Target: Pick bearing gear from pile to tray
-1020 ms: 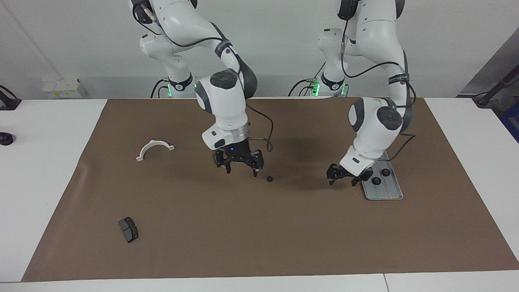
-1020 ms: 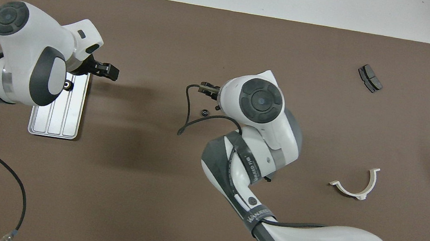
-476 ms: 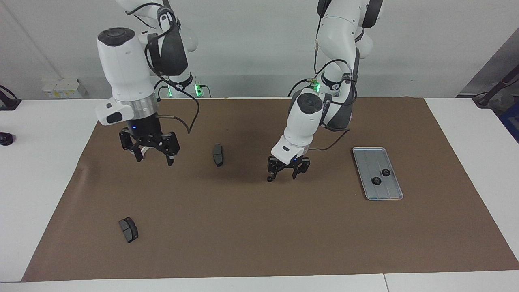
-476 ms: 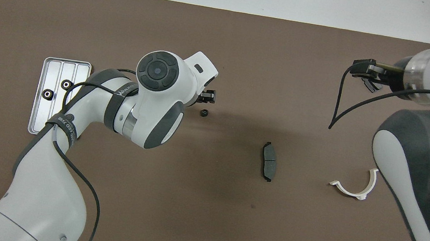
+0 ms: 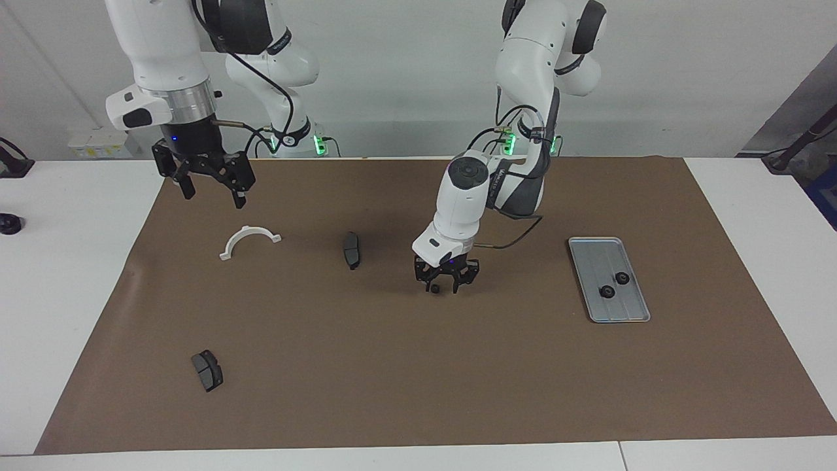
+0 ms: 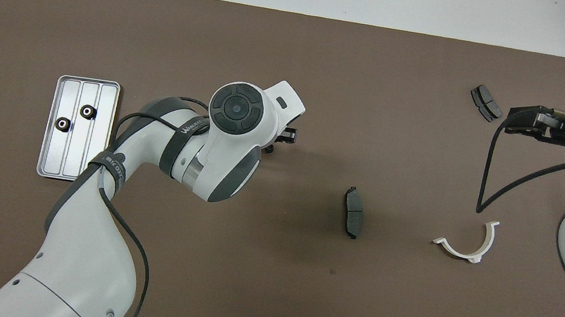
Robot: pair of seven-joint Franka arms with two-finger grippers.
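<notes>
Fingers of the left gripper (image 5: 441,286) are spread and lowered to the brown mat (image 5: 418,392), and a small black gear (image 5: 434,288) is seen on the mat between them, not visibly clamped. Two more black gears (image 5: 614,284) are held in the tray (image 5: 631,313), toward the left arm's end of the table. The right gripper (image 5: 210,190) is kept raised, fingers apart and empty, above the right side of the mat. Two dark plates (image 5: 352,249) (image 5: 207,370) lie apart on the mat.
</notes>
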